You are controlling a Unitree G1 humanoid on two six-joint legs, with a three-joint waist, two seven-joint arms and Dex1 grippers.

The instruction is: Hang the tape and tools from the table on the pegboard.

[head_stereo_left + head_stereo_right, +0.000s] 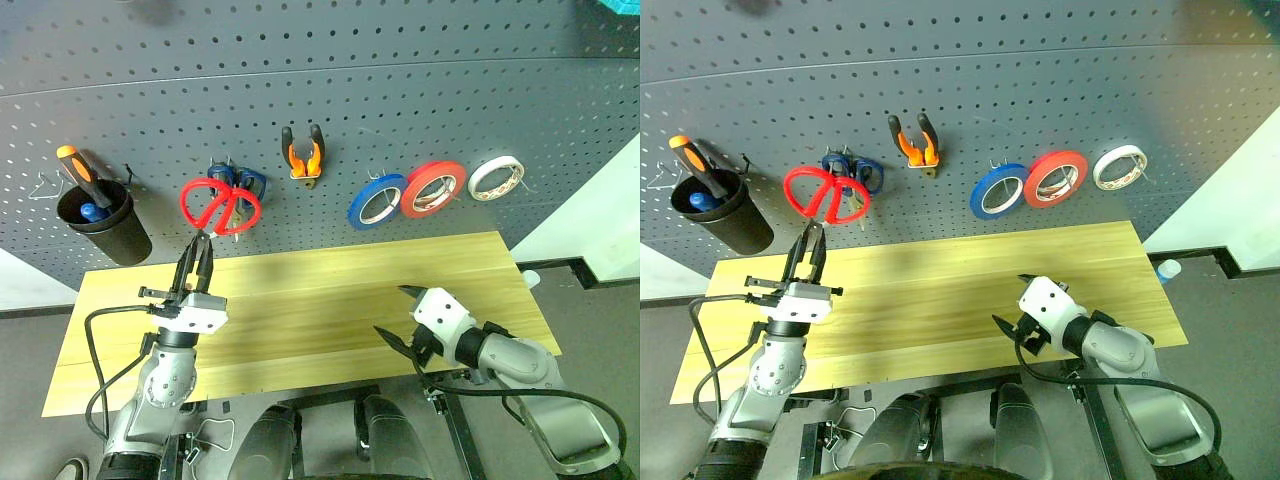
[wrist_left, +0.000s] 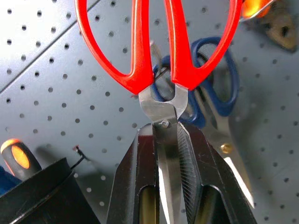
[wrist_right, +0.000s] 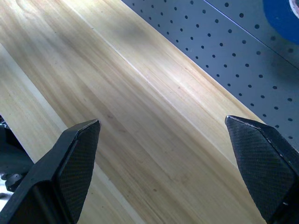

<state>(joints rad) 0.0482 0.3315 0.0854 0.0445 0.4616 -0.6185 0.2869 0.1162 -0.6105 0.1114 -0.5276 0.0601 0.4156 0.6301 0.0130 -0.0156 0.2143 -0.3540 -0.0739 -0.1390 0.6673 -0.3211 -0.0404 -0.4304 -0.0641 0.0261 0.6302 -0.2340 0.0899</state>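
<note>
- Two arms are up over the counter [image 1: 330, 300], a bare top of light yellowish wood standing against the dark grey pegboard [image 1: 400, 90].
- The left gripper [image 1: 199, 243] is clamped on the steel blades of the red-handled scissors [image 1: 218, 206]; it points up at the board from about 8 o'clock on the counter. The red loops are raised in front of the board.
- In the left wrist view the red scissors' loops lie over the blue-handled scissors [image 2: 219, 84] that hang on the board just behind them; I cannot tell whether either loop is on a hook.
- The right gripper [image 1: 398, 314] is over the counter at about 4 o'clock, its fingers spread wide with nothing between them, only wood under it.
- On the board, the orange-and-black pliers [image 1: 302, 154] hang at about 12 o'clock, handles up.
- Toward 2 o'clock three rolls hang in a row on hooks: the blue tape [image 1: 375, 200], then a red-orange roll [image 1: 432, 188], then a white roll [image 1: 496, 178].
- At 9 o'clock a black cup [image 1: 103, 222] hangs on the board and holds an orange-and-black screwdriver [image 1: 80, 174], which leans out of its top.
</note>
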